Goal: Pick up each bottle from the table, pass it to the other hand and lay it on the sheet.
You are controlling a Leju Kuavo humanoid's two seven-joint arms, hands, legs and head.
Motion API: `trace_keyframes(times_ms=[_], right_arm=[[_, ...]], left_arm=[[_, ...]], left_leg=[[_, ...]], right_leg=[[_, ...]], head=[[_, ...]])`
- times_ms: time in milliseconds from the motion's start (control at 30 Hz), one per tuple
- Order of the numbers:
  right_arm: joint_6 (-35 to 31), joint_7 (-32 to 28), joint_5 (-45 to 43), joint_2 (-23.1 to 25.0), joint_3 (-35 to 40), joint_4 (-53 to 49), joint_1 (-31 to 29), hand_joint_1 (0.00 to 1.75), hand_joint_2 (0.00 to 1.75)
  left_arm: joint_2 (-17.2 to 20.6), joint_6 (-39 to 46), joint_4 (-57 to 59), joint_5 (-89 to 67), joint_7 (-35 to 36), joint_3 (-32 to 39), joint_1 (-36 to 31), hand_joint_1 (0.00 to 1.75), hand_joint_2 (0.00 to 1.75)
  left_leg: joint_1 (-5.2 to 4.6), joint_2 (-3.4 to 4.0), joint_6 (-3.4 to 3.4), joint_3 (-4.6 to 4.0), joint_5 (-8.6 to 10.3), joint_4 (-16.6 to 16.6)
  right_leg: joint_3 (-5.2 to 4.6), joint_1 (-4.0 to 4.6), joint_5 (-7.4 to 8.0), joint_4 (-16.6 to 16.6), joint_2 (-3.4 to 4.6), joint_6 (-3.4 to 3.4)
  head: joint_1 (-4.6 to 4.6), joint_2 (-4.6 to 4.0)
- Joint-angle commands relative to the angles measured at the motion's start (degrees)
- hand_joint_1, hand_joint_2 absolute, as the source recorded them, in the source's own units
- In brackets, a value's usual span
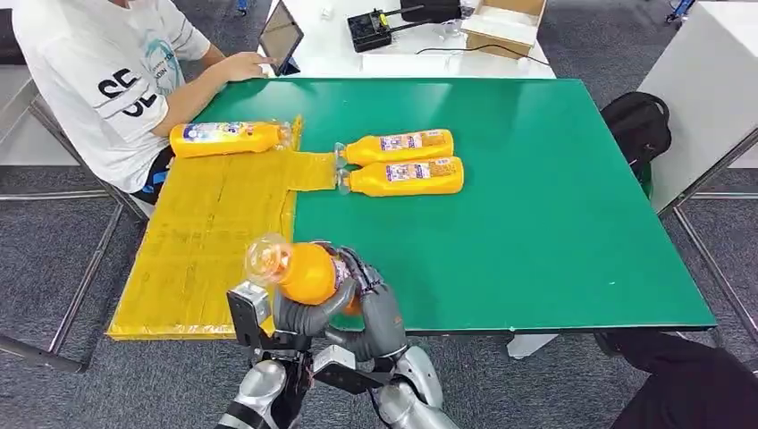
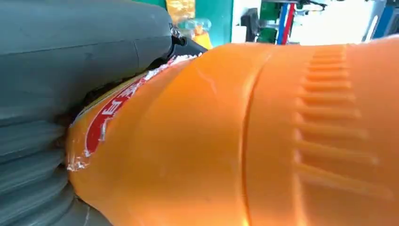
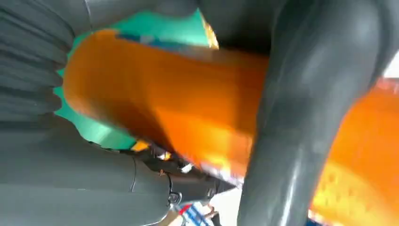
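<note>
You've got both hands, left hand (image 1: 308,315) and right hand (image 1: 380,308), wrapped around one orange plastic bottle (image 1: 299,271) at 6 o'clock. Three more orange bottles lie toward 12, one (image 1: 228,138) on the yellow sheet (image 1: 201,241).

An orange bottle (image 2: 263,141) takes up most of the left wrist view, its smooth body crossed by a moulded seam and a band of raised ribs. A red and white label (image 2: 110,115) with a torn, ragged edge wraps the end nearest the robot hand (image 2: 70,84), whose grey ribbed cover and thick grey thumb press against the bottle. Beyond the thumb a strip of green bench (image 2: 214,19) shows, with blurred bright shapes behind it.
</note>
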Motion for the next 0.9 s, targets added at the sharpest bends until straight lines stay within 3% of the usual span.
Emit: trace_keyframes(times_ms=[33,167,300,433,500,533,800,833,900], right_arm=[[4.7,-2.0,-1.6,0.9,1.5,-1.1,0.7,0.0,0.0],[10.3,-3.6,-3.5,0.7,0.6,-9.3,1.6,0.0,0.0],[11.5,-3.5,-4.1,0.6,0.5,-11.8,2.0,0.0,0.0],[13.4,-3.7,-8.1,-0.1,0.2,-16.5,2.5,0.0,0.0],[13.0,-3.7,-9.2,-0.4,0.0,-18.2,2.6,0.0,0.0],[11.8,-3.7,-11.4,-0.8,0.0,-21.4,3.1,0.0,0.0],[12.0,-3.7,-11.6,-1.0,-0.2,-21.5,3.0,0.0,0.0],[9.2,-3.7,-13.5,-1.6,0.7,-24.1,3.4,0.0,0.0],[7.6,-3.7,-15.5,-2.2,0.9,-25.6,3.4,0.0,0.0]], left_arm=[[-2.1,7.5,-0.7,-5.1,0.2,2.5,-3.4,1.75,1.75],[-1.1,16.2,-0.2,-9.3,0.2,8.3,-7.8,1.75,1.75],[-0.5,16.2,1.2,-9.0,0.2,10.0,-9.8,1.75,1.75],[2.3,29.4,5.7,-15.0,0.2,14.6,-15.5,1.75,1.75],[3.7,31.4,10.1,-17.4,0.2,15.9,-18.5,1.75,1.75],[3.2,32.6,13.5,-27.2,0.2,22.6,-20.5,1.75,1.75],[3.4,32.6,14.8,-27.4,0.2,23.3,-21.7,1.75,1.75],[0.1,32.6,14.8,-43.4,0.2,33.7,-21.8,1.75,1.75],[-1.5,32.6,15.8,-56.5,0.2,41.9,-23.6,1.75,1.75]], left_leg=[[0.03,-0.06,0.08,0.3,-0.18,0.0],[0.05,0.0,0.06,0.17,-0.15,0.1],[0.04,-0.04,0.04,0.16,-0.09,0.1],[0.03,0.05,0.09,0.32,-0.13,0.0],[0.03,0.01,0.06,0.27,-0.08,0.0],[0.01,-0.01,0.03,0.14,0.01,0.0],[0.01,0.07,0.07,0.38,-0.1,0.0],[0.01,0.03,0.07,0.31,-0.07,0.0],[0.03,0.08,0.08,0.31,-0.11,0.0]], right_leg=[[0.35,0.08,-0.19,0.0,-0.16,-0.2],[0.18,0.09,-0.15,0.1,-0.09,-0.2],[0.17,0.09,-0.12,0.1,-0.14,-0.22],[0.34,0.08,-0.13,0.0,-0.03,-0.22],[0.29,0.07,-0.11,0.1,-0.08,-0.21],[0.16,0.03,-0.03,0.0,-0.06,-0.13],[0.37,0.06,-0.11,0.0,0.0,-0.18],[0.31,0.05,-0.09,0.0,-0.04,-0.16],[0.31,0.07,-0.1,0.0,0.01,-0.17]], head=[[0.02,0.0],[0.0,0.0],[0.0,0.0],[0.04,0.0],[0.02,0.0],[0.04,0.0],[0.02,0.0],[0.02,0.0],[0.02,0.0]])
